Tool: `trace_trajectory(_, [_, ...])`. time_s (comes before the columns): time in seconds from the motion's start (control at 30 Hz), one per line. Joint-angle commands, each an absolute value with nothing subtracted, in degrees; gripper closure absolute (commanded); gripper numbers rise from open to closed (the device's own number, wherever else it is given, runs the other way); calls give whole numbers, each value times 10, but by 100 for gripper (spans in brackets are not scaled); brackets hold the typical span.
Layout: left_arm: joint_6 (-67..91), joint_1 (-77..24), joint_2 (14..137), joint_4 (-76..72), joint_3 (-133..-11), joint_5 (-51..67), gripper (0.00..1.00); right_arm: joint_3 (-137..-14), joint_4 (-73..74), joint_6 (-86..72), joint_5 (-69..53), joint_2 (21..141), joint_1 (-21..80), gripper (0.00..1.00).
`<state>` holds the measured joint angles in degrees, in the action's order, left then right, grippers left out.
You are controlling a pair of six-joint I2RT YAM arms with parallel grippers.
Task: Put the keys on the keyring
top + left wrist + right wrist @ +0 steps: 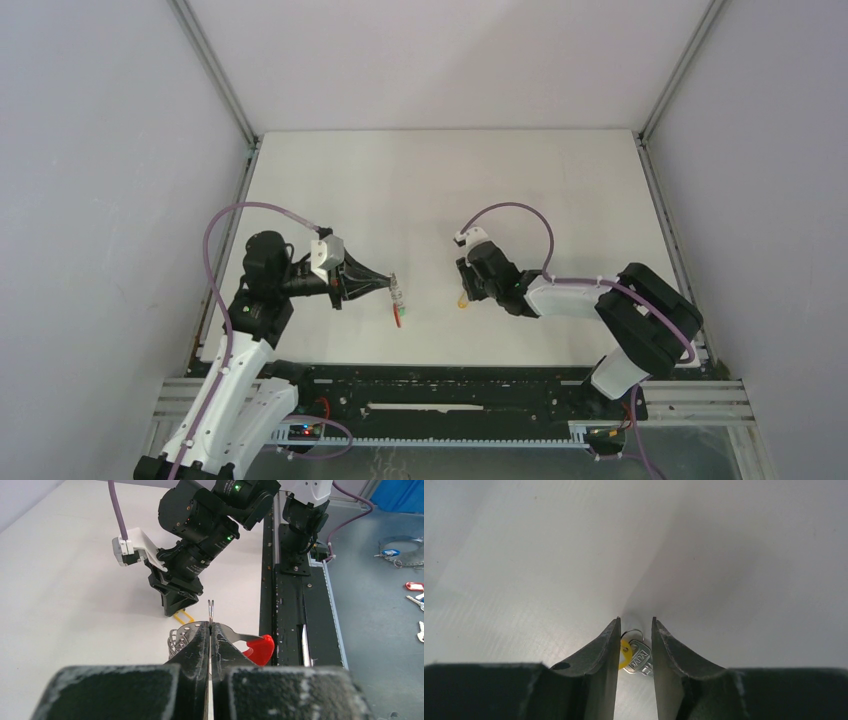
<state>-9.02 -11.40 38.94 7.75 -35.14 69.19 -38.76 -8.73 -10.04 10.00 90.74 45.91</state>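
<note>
- grey metal first: the keyring (pixel 211 611) is pinched edge-on in my left tool (pixel 210 628). the fingers are pressed together on it, so a short arc of the loop stands up above the tips. i read that as a fixed target offered for threading.
- its red section (pixel 259 649) hangs at the lower right of the fingers and the small wire loops (pixel 176 639) bunch at the lower left. both are left free, clear of the raised arc.
- in the top view the keyring is just left of centre, pointed toward the right arm and near it.
- the yellow-headed key (pixel 638 656) lies flat on the tabletop (pixel 724 555), low in the centre of the right wrist view, between the fingers of my right tool (pixel 635 630).
- those fingers stand a little apart, one on each side of the key. the key fills the gap, so i cannot tell whether they are pinching it or only straddling it.
- gripping across the key's width would leave its far end exposed for the ring, which is probably why the tool is lined up this way.
- writing: letters stamped on the key's silver part read roughly "dada", though the first letter is unclear. i can read nothing else.
- i cannot find the green-headed key in any view.
</note>
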Motion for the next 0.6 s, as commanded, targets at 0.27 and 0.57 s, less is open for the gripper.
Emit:
trace_trajectory(0.27, [-80,-115,383,52,-362,699,100,-377,-99,-116,80,882,454,67])
trace_trajectory(0.57, [-80,-116,381,52,-361,699,100,-365,-101,-114,66,870,449,71])
